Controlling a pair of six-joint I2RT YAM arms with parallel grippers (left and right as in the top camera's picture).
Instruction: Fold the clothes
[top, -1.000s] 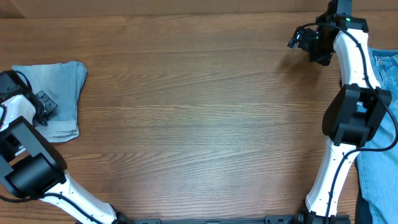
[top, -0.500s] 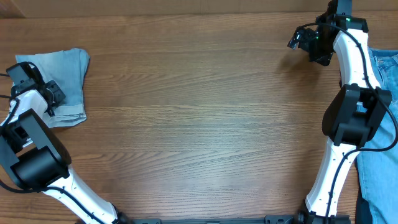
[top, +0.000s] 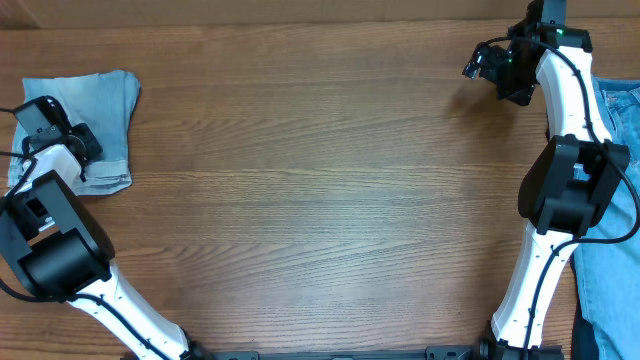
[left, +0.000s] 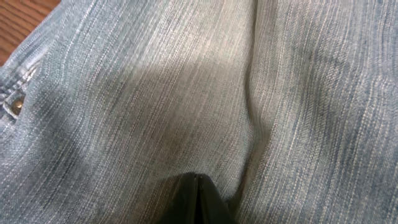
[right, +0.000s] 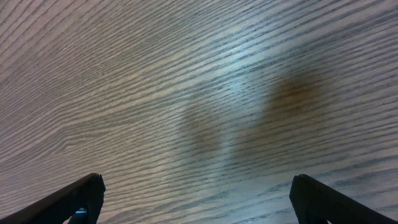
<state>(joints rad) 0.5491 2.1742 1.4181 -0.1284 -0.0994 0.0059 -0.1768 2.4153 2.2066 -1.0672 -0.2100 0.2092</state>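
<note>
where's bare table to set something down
The whole middle of the brown wooden table is bare, between the pale folded denim shorts at far left and the white right arm. Crowded: deeper-blue denim along the right edge.

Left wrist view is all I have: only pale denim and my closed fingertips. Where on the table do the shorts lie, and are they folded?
Observer: The shorts lie as a folded bundle at the far-left corner of the table, with the left gripper on top of them.
Operator: Is the other gripper near them?
Observer: No. The right gripper is at the far-right corner, open over bare wood, holding nothing.
Operator: Is any other cloth there?
Observer: Yes. Deeper-blue denim lies along the right edge and runs out of the picture.
</note>
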